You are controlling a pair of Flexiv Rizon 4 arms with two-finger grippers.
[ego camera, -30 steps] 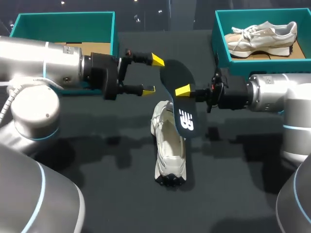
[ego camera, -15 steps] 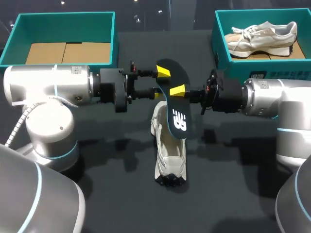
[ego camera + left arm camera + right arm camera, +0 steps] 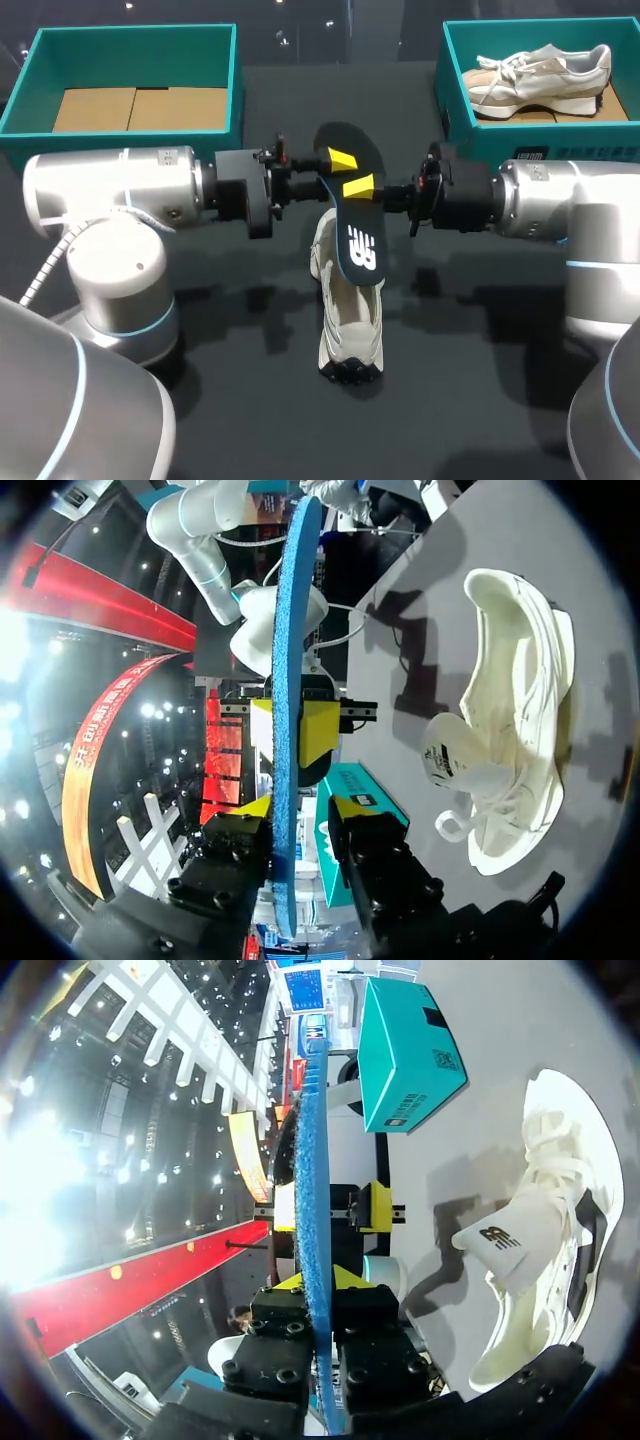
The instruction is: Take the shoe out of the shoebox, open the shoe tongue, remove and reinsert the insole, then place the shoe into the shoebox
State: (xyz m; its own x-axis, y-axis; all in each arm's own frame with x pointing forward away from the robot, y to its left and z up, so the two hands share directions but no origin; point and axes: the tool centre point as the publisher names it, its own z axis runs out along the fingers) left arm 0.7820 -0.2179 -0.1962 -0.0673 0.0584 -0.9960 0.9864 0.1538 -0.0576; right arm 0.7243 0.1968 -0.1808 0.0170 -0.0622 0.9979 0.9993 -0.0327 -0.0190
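The dark insole [image 3: 360, 235] hung in the air between the two arms, toe end up and heel end down, just over the open mouth of the white sneaker [image 3: 350, 325], which lay on the desk [image 3: 250, 410] with its heel towards the robot. The right gripper [image 3: 362, 187] had its fingers clenched on the insole's edge at mid-length. The left gripper [image 3: 338, 163] straddled the same sheet a little higher; in the wrist views one finger lay against it and a gap showed at the other, so I judged it not yet grasping.

The insole looked thin, light and bendy, likely to flop or curl if held only at one end, so a pinch across its flat faces near the middle suited it, with the heel left free to feed into the sneaker. The sneaker seemed soft and light too, and apt to slide when pushed.

The desk was dark and matte. The left shoebox [image 3: 135, 45] stood at the far left showing its cardboard floor, and the right shoebox [image 3: 455, 75] held a second sneaker [image 3: 540, 68], both well apart from the work
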